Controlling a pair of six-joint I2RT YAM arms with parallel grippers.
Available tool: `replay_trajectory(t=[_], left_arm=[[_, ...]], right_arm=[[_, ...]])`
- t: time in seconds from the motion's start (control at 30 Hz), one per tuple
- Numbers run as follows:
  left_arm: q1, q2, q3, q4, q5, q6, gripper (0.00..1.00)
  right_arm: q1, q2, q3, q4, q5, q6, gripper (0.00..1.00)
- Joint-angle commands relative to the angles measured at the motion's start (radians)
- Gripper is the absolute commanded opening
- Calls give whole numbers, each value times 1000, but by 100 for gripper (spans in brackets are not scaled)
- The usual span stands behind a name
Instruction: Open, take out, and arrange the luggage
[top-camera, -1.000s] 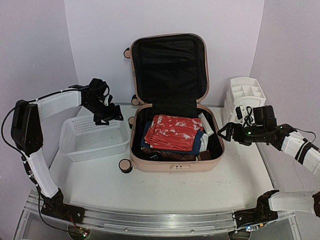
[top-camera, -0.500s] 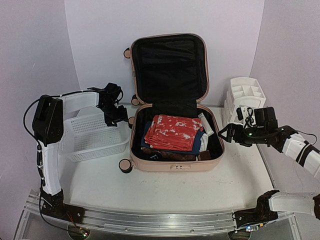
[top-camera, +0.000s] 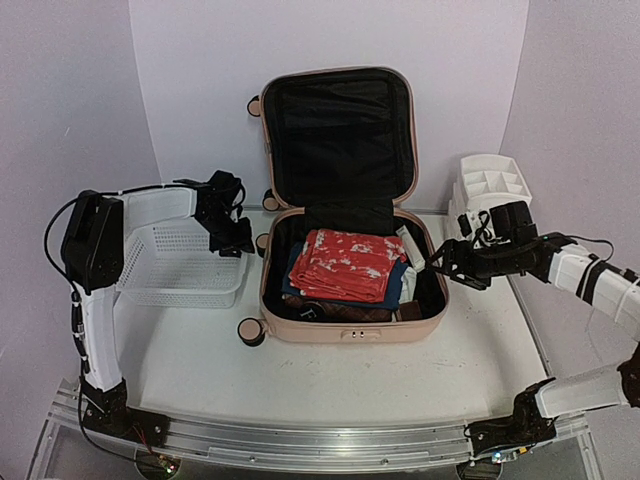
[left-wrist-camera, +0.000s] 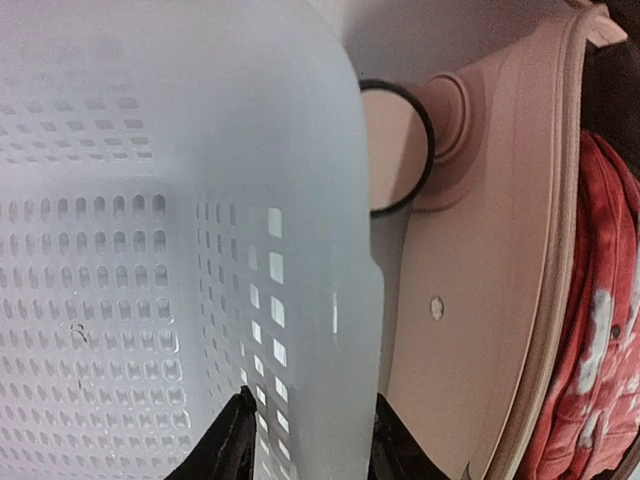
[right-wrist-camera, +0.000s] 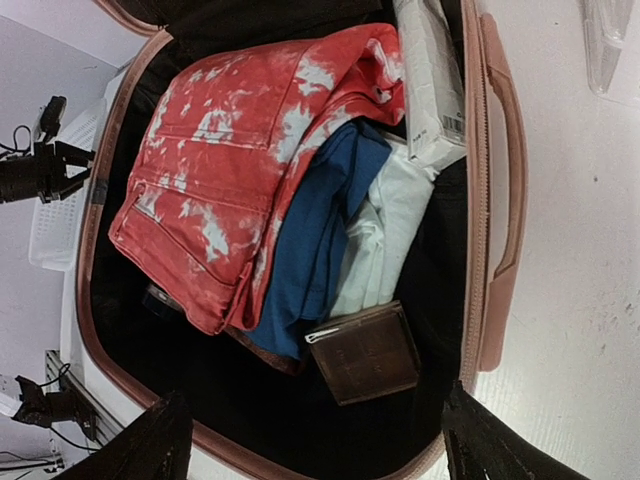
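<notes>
The peach-pink luggage lies open on the table, its black-lined lid standing upright. Inside are a red-and-white garment, blue cloth, white cloth, a brown wallet and a white box. My right gripper hovers open over the luggage's right rim, with nothing between its fingers. My left gripper is shut on the right wall of the white mesh basket, one finger inside and one outside, beside the luggage shell.
A white drawer organizer stands at the back right, behind my right arm. The basket sits left of the luggage, close to a caster wheel. Another wheel juts out at the luggage's front left corner.
My left gripper swung to the basket's right wall and closed on it; the basket shifted slightly. My right gripper moved left over the luggage's right edge.
</notes>
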Motion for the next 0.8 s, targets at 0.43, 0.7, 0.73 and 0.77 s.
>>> replay_trajectory(t=[0.43, 0.7, 0.73, 0.77], left_arm=[[-100, -209, -198, 133, 135, -86, 45], [-106, -318, -257, 153, 46, -130, 67], [-106, -332, -262, 153, 42, -130, 69], [-106, -348, -266, 153, 41, -127, 70]], right_arm=[[216, 334, 230, 57, 92, 290, 79], [217, 447, 313, 102, 94, 337, 60], [218, 463, 322, 102, 99, 341, 59], [217, 473, 330, 102, 107, 344, 58]])
